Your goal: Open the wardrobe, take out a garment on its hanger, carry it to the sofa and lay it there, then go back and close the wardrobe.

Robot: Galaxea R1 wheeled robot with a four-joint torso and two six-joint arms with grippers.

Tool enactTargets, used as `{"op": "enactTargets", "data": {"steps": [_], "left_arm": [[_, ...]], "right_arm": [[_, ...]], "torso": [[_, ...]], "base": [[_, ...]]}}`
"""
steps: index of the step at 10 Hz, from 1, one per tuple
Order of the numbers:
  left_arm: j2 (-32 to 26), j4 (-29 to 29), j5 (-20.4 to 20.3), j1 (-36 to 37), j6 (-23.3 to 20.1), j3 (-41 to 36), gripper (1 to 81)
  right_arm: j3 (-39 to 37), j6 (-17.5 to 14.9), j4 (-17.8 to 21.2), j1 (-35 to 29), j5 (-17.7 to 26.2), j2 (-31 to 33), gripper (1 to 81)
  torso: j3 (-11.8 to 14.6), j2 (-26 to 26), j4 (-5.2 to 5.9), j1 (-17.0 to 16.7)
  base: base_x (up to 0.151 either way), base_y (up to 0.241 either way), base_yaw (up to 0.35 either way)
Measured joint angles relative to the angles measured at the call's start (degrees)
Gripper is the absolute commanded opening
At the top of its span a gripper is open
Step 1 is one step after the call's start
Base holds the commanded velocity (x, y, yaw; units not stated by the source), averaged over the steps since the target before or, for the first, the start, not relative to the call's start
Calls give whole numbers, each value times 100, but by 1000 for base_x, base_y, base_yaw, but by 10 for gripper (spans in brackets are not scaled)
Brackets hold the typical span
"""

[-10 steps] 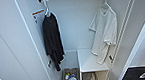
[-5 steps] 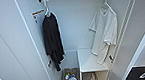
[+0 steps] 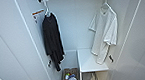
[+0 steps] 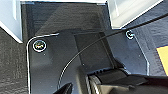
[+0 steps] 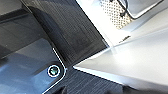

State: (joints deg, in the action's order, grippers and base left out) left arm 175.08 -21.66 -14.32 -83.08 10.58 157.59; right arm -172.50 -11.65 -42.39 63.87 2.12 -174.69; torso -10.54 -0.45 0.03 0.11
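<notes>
The wardrobe (image 3: 73,27) stands open, both doors swung wide so that its white inside faces the head camera. The garment (image 3: 103,34), a white short-sleeved T-shirt, hangs on the right side inside, on the hanger (image 3: 107,1), whose hook goes up to a dark fitting at the top. The shirt's lower hem hangs just above a white shelf (image 3: 90,63) that fills the lower right of the inside. On the left side a black top (image 3: 52,40) hangs from its own white hanger (image 3: 46,10), well apart from the T-shirt. Below and between them sits a bin (image 3: 69,79) on the wardrobe floor with small colourful things inside; what they are cannot be told.

No gripper appears near the T-shirt in the head view, so where the shirt lies relative to either gripper cannot be told. The left wrist view looks down over the robot's own dark plate onto dark carpet (image 4: 10,62), with white panel edges beyond it and a thin black cable crossing the plate. The right wrist view shows dark carpet (image 5: 75,37) and a white panel (image 5: 135,60) close beside the arm. Both grippers are open.
</notes>
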Motion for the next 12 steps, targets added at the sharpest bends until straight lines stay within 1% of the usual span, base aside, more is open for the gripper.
{"op": "enactTargets", "data": {"steps": [2, 3, 5, 7, 10, 11, 12], "left_arm": [[-16, 2, -28, 4, 0, -4, 811], [-20, 4, -45, 4, 5, -4, 811], [-49, 4, -61, 4, 11, -4, 811], [-50, 4, -61, 1, 11, -4, 811], [-88, 4, -20, 1, 16, -4, 811], [-127, 4, -15, 4, 18, -4, 811], [-134, 4, 33, 4, 18, 0, 811]], "right_arm": [[-35, 0, 542, 10, 35, 104, 811], [37, -24, 953, 13, -91, 43, 811], [185, -24, 1838, 241, -168, -45, 811], [389, -24, 2698, 581, -80, 195, 811], [981, -24, 3836, 853, -177, 368, 811], [1161, -24, 4118, 1067, -230, 383, 811], [1285, -24, 4257, 1297, -234, 405, 811]], "torso": [[0, 0, 0, 0], [0, 0, 0, 0], [0, 0, 0, 0], [0, 0, 0, 0], [0, 0, 0, 0], [0, 0, 0, 0], [0, 0, 0, 0]], "base": [[0, 0, 0], [0, 0, 0], [0, 0, 0], [0, 0, 0], [0, 0, 0], [0, 0, 0], [0, 0, 0]]}}
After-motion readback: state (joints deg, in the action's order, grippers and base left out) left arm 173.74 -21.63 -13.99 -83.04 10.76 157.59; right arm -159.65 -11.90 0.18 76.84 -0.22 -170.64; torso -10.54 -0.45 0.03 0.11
